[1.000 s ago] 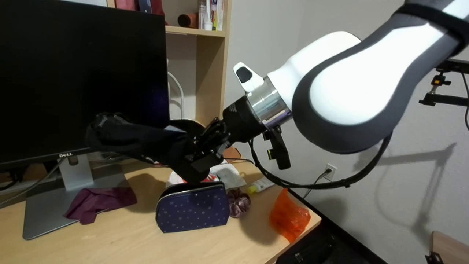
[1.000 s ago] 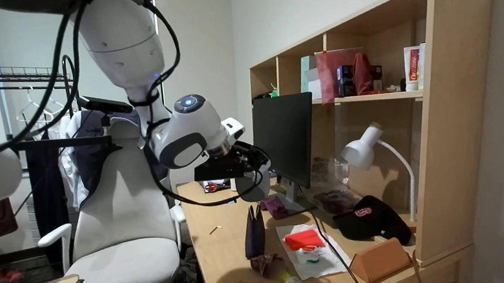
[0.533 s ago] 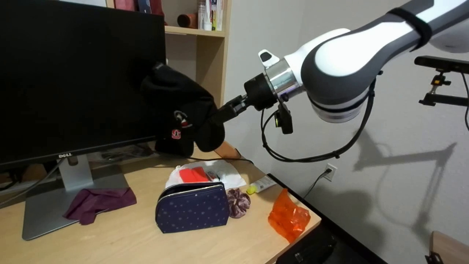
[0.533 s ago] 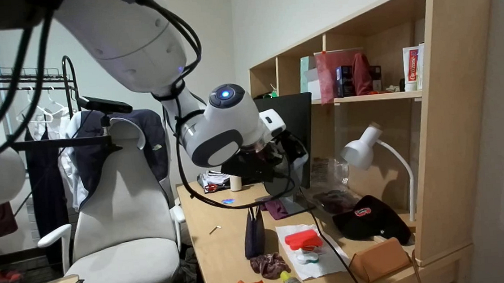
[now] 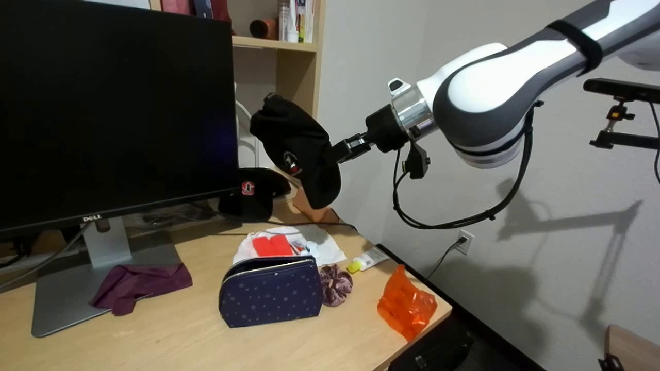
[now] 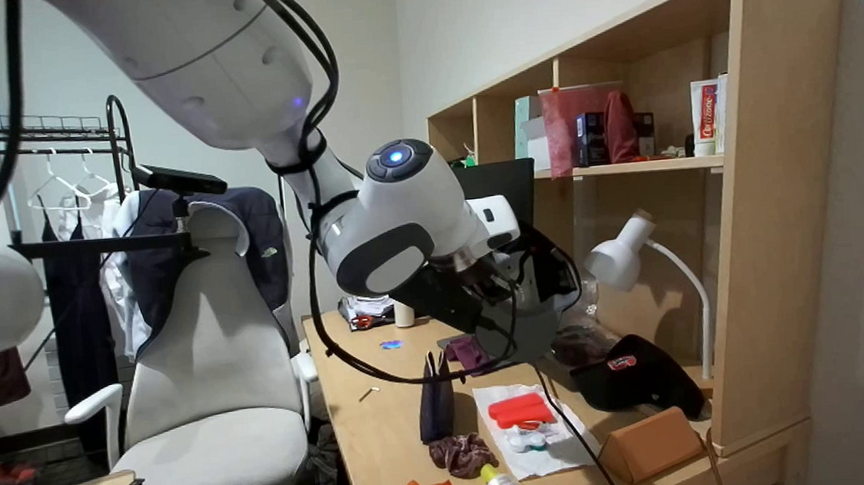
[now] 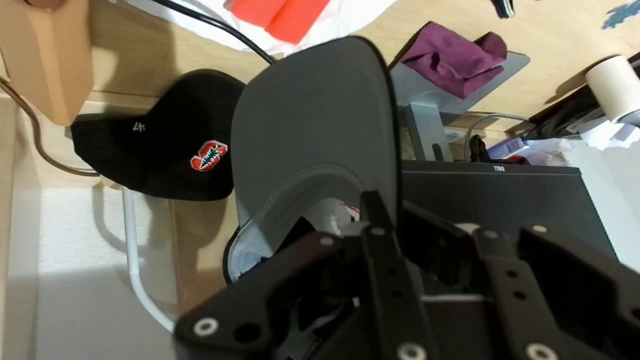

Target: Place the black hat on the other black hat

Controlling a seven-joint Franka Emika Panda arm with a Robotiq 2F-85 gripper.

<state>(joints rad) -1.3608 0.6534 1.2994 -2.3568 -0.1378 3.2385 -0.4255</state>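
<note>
My gripper (image 5: 334, 153) is shut on the side edge of a black hat (image 5: 294, 129), which hangs tilted in the air above the desk. In the wrist view the hat's grey brim underside (image 7: 315, 115) faces the camera, and the fingers (image 7: 378, 212) pinch its edge. The other black hat (image 6: 635, 377) rests on the desk below the lamp, its red emblem showing. That hat (image 7: 175, 135) appears left of the held one in the wrist view, apart from it. In an exterior view the monitor covers part of the resting hat (image 5: 258, 190).
A monitor (image 5: 118, 113) stands close beside the held hat. Around the resting hat are a white lamp (image 6: 626, 258), a brown case (image 6: 652, 445) and the shelf unit (image 6: 791, 206). Nearer lie a starry pouch (image 5: 273, 293), white paper (image 5: 325, 245) and a black cable (image 6: 573, 424).
The arm has lifted the held hat and carried it away from the monitor's front, toward the shelf side, while turning it. The resting hat, earlier mostly covered, now shows in both exterior views.
</note>
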